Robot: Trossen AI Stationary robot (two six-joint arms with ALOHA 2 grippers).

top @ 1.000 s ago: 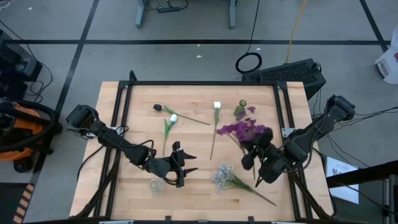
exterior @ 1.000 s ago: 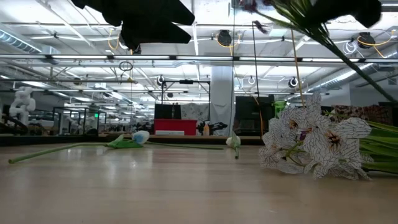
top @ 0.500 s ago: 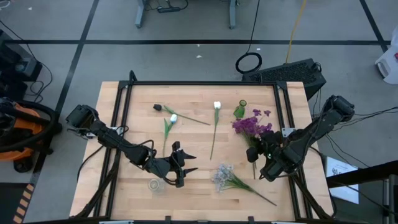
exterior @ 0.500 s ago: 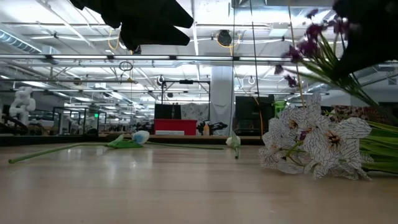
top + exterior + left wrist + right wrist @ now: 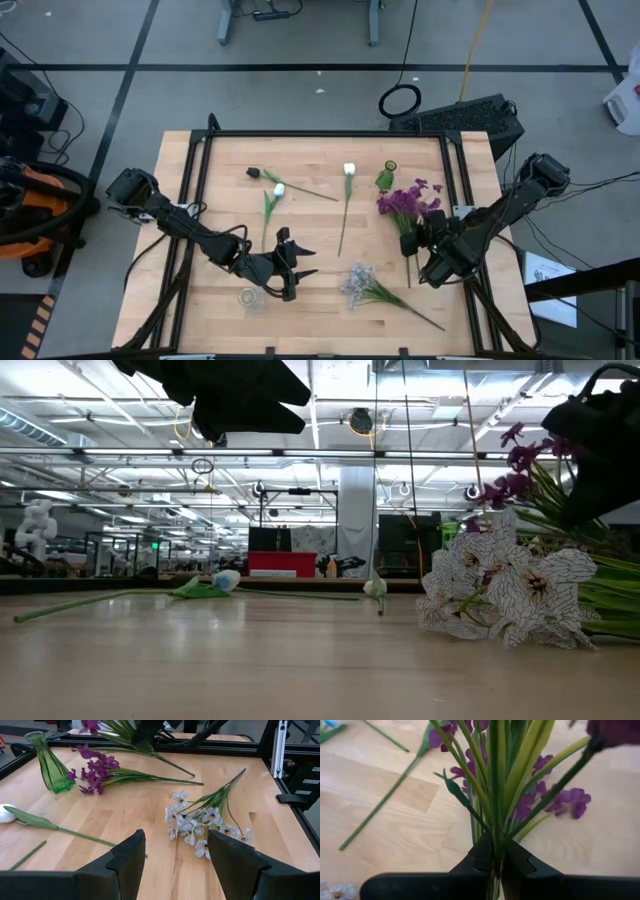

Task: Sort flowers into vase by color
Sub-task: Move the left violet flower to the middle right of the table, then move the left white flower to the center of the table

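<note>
Right pincer point(image 5: 413, 243) clamping purple flowers point(image 5: 405, 203); green vase point(image 5: 385, 178) beside

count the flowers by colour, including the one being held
purple sprigs: 2
white tulips: 2
pale sprig: 1
dark-tipped stem: 1
total: 6

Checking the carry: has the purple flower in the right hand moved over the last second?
Yes. In the high view the purple flower, clamped in the right hand, has swung from blooms-left to blooms pointing toward the green vase.
</note>
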